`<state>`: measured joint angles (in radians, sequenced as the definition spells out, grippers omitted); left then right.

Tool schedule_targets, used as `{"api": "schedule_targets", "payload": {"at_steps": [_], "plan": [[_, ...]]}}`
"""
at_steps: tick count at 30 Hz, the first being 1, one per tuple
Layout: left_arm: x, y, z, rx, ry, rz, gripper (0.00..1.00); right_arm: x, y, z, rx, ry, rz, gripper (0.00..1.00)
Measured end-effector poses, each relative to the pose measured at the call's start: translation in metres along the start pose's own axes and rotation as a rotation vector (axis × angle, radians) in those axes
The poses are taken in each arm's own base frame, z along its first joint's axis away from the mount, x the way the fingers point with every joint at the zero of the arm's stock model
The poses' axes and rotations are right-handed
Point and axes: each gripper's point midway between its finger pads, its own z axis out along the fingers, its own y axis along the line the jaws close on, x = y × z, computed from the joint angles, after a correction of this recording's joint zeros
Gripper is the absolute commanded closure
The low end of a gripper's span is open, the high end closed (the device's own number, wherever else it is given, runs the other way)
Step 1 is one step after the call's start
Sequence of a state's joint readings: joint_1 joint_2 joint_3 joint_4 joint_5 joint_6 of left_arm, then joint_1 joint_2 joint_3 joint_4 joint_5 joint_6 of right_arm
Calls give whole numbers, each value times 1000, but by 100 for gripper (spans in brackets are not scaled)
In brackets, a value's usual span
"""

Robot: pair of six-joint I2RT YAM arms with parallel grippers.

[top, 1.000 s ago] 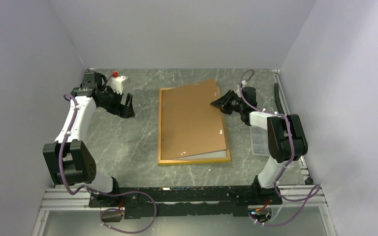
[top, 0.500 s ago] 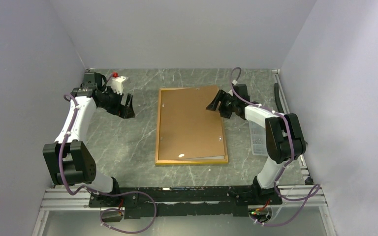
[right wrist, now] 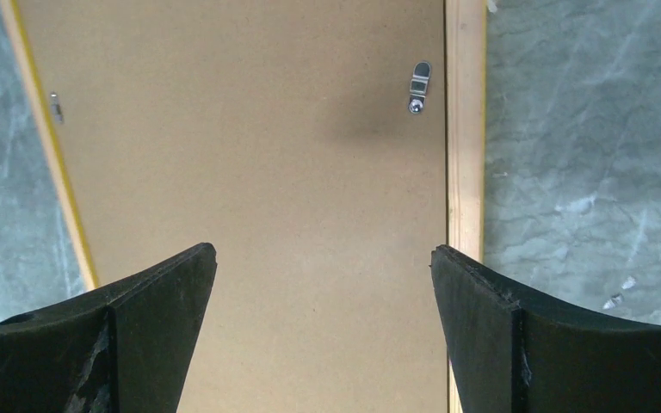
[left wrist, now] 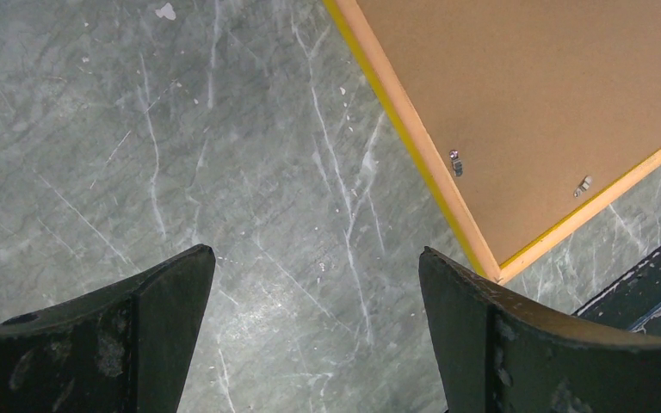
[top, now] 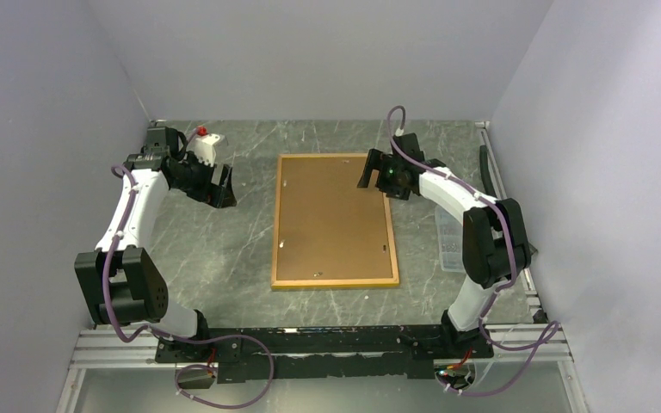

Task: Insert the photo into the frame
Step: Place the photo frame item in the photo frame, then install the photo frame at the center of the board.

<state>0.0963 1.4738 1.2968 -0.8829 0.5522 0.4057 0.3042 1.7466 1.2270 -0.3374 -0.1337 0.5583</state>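
Frame (top: 336, 283) rear side up at mid-table (top: 224, 249), long axis running straight away from the arm bases.

I see it lying flat with short ends near and far, and the brown backing board (top: 334, 215) fills its recess. My right gripper (right wrist: 323, 251) hangs over the far right corner, jaws spread wide with nothing between them. My left gripper (left wrist: 317, 252) is off to the frame's left above the table, just as wide open and empty.

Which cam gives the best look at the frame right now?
Top external: the whole frame lies rear side up, all four rails visible, brown board seated inside. Left wrist catches only one corner of the frame; right wrist shows a band across both side rails, no corners.
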Motion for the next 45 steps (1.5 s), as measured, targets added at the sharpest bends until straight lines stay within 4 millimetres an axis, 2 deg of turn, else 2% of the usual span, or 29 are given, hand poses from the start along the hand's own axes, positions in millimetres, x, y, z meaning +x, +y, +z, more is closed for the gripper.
{"api": "schedule_targets", "payload": {"at_steps": [5,10,13,17,20,22,26,29,31,34,38,41,45], "plan": [[1,-1,0,2,5,-4,6,2,-7,-5,78,7,-15,0],[2,-2,-1,4,10,-10,6,-12,3,-17,118,-45,-47,0],[-5,-1,-5,1,1,-10,6,-16,22,-29,102,-79,-83,0],[-28,1,-13,-7,-47,2,7,-9,72,-53,-64,-119,-116,0],[-33,-5,-7,42,-70,-21,11,15,102,-67,-190,-113,-118,3],[-28,-10,6,97,-56,-59,14,41,117,-68,-258,-78,-111,7],[5,-25,54,227,57,-171,21,106,140,-52,-327,67,-102,15],[32,-38,83,300,155,-259,32,142,154,-38,-349,151,-98,19],[41,-45,98,340,197,-301,39,159,162,-30,-361,187,-93,21],[49,-48,116,374,239,-358,46,181,172,-15,-382,233,-81,23],[61,-48,137,405,291,-428,52,203,173,7,-374,293,-66,25],[65,-49,143,420,306,-458,53,210,177,18,-371,317,-56,26],[61,-51,146,437,291,-460,56,205,192,21,-412,308,-52,26]]}}
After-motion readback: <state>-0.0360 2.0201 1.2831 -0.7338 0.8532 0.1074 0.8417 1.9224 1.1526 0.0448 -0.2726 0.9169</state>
